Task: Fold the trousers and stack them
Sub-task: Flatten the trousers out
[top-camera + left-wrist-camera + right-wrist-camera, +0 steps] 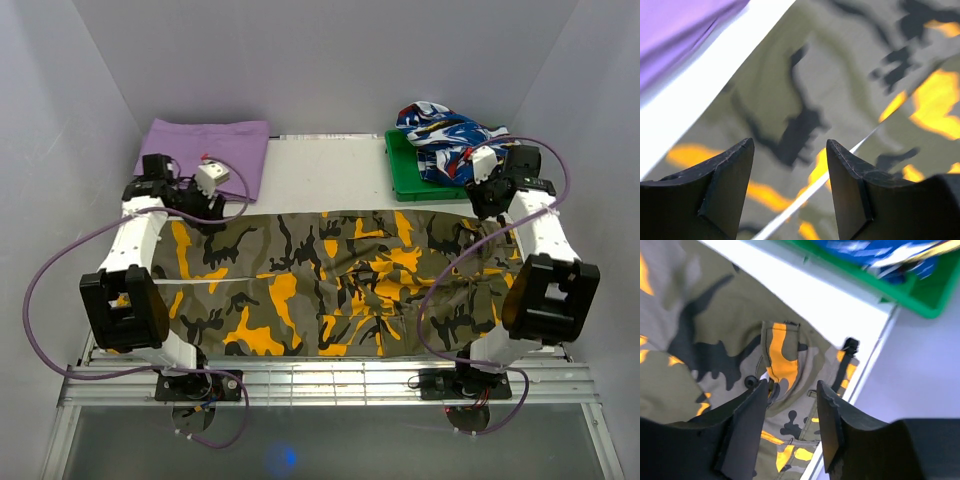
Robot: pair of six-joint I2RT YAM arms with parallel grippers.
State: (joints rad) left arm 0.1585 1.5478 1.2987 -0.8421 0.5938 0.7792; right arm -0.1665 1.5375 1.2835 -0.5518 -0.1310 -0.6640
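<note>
The long fabric trousers (pixel 340 285), camouflaged in olive, orange-yellow and black, lie spread across the white tabletop (pixel 320 175), with the legs to the left and the waistband to the right. The left fingers (pixel 725 175) stand well apart over the far leg end and hold nothing. The right fingers (pixel 747 425) are likewise parted and empty above the buttoned waistband.

The left fingers sit near the plain purple cloth (pixel 205 145), so a grasp placed too far back could catch it as well. A pinch that takes only the upper layer would probably let the fold sag unevenly. On the right, the green plastic tray (pixel 405 172) holding the blue, white and red garment (pixel 445 135) looks close enough to bump.
</note>
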